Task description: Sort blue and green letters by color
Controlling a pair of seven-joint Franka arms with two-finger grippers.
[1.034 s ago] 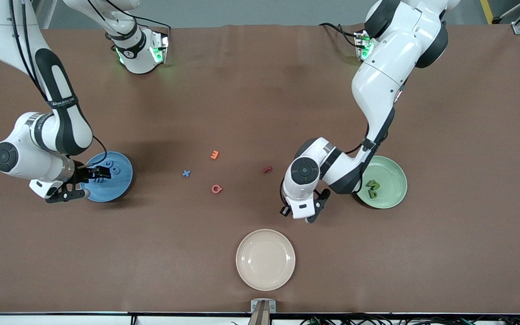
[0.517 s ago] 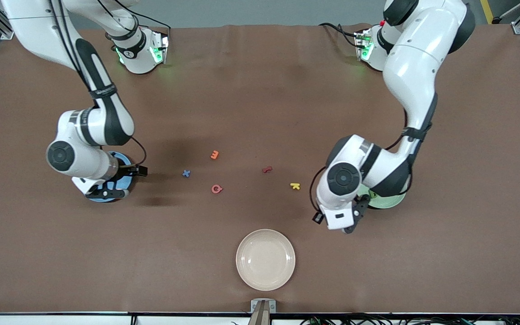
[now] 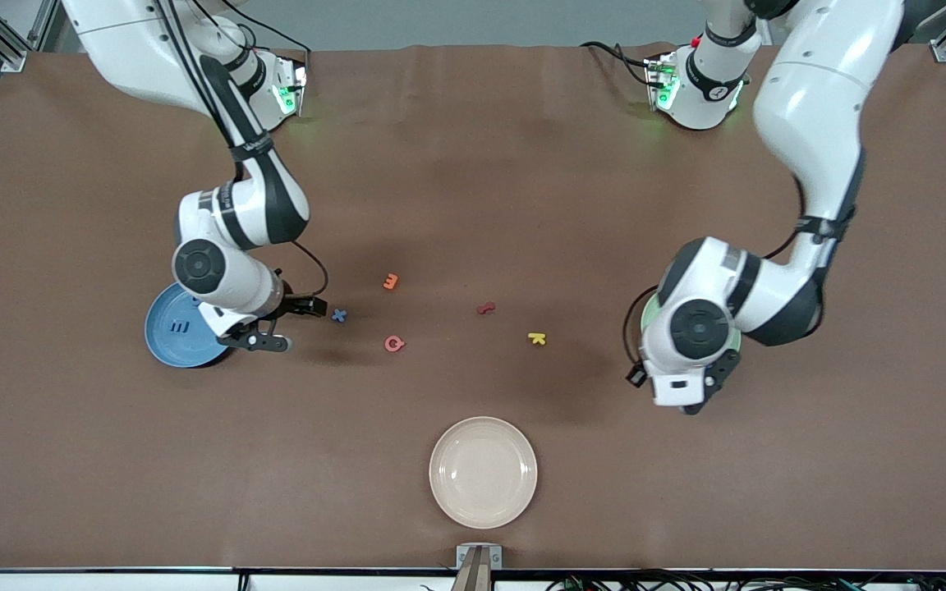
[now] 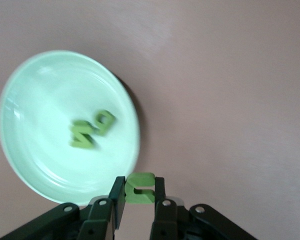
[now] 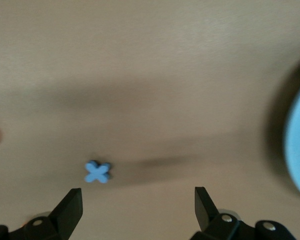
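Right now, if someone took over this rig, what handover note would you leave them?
Left gripper: shut on a green letter, beside the green plate, not yet over it.
Right gripper: jaws open, empty, over the table near the blue X.
Done: two green letters lie in the green plate; at least one blue letter lies in the blue plate.
Left: drop the held green letter in, then move the blue X to the blue plate.

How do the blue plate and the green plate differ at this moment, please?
The blue plate lies toward the right arm's end of the table; the green plate lies toward the left arm's end. The blue plate shows one blue letter; the green plate holds two green letters. Both are round and shallow.
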